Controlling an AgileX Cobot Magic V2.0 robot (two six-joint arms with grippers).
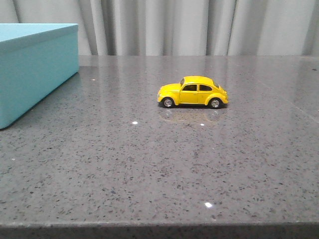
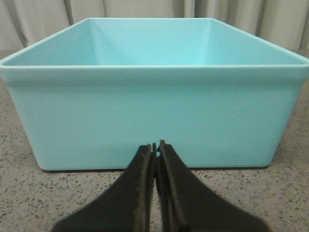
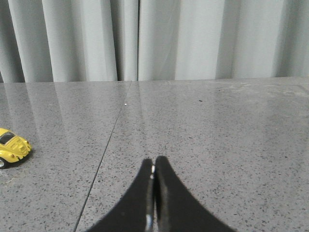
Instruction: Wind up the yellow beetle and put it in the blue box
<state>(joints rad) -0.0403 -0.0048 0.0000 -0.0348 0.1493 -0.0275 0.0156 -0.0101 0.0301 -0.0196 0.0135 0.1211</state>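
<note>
The yellow beetle [image 1: 193, 92] stands on its wheels near the middle of the grey speckled table, side-on in the front view; its rear also shows at the edge of the right wrist view [image 3: 13, 147]. The blue box [image 1: 35, 69] sits at the far left, open-topped and empty inside as the left wrist view shows [image 2: 154, 96]. My left gripper [image 2: 156, 147] is shut with nothing in it, close in front of the box's near wall. Over bare table, well away from the car, my right gripper [image 3: 153, 163] is shut and empty. Neither arm shows in the front view.
The speckled stone table [image 1: 149, 164] ends in a front edge near the bottom of the front view. Grey curtains [image 1: 199, 25] hang behind the table's far edge. A thin seam [image 3: 104, 154] runs across the tabletop between the car and my right gripper.
</note>
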